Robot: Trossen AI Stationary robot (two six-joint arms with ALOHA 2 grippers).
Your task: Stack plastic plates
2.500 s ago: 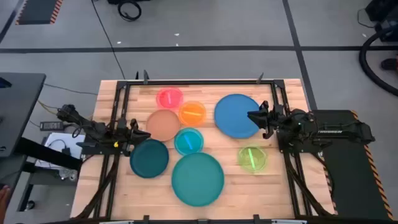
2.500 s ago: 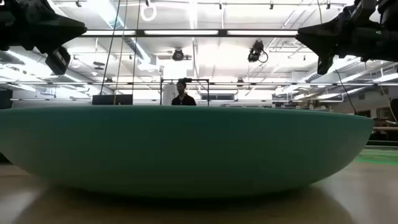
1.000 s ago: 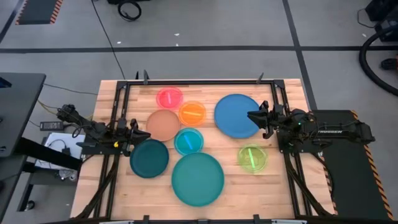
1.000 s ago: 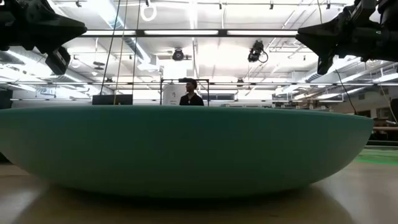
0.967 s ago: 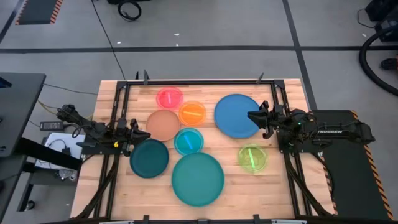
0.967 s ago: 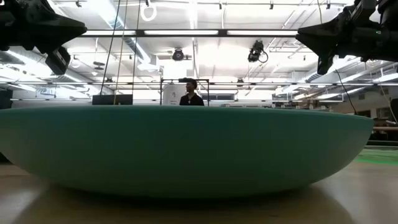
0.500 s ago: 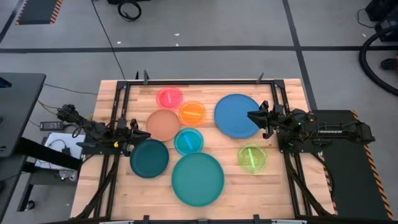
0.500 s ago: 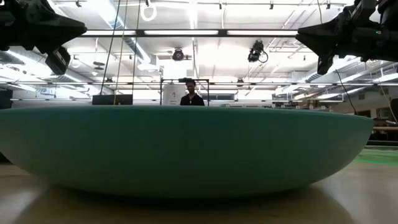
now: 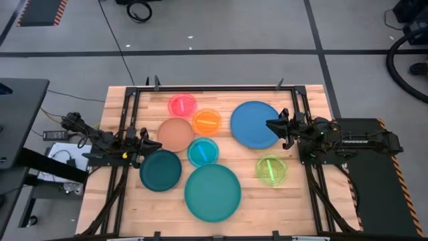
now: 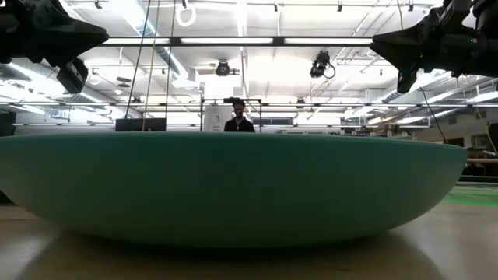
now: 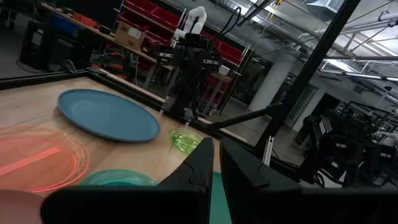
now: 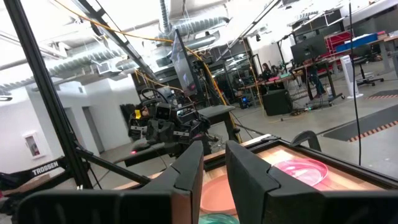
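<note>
Nothing is stacked yet, as far as I can judge; all eight plates lie singly on the wooden surface (image 9: 301, 207), so the whole job is left to do. Nearest the front edge sits the large teal plate (image 9: 212, 192), filling the low view; just behind it to the left is the dark teal plate (image 9: 160, 170), and well to the right the lime green plate (image 9: 271, 170); between them and a little further back is the cyan plate (image 9: 202, 152), close to the tan plate (image 9: 176, 134) and the orange plate (image 9: 207, 122); the large blue plate (image 9: 255, 124) lies toward the right, and the pink plate (image 9: 182, 105) is furthest back, near the frame. The left pincer (image 9: 142, 146) hangs above the surface beside the dark teal plate, its fingers nearly together with only a narrow slit between them, holding nothing and touching nothing; the right pincer (image 9: 276, 127) hangs over the right rim of the blue plate, its fingers a small gap apart, likewise empty and clear of the plate; a person (image 10: 239, 117) stands far off in the room behind.
</note>
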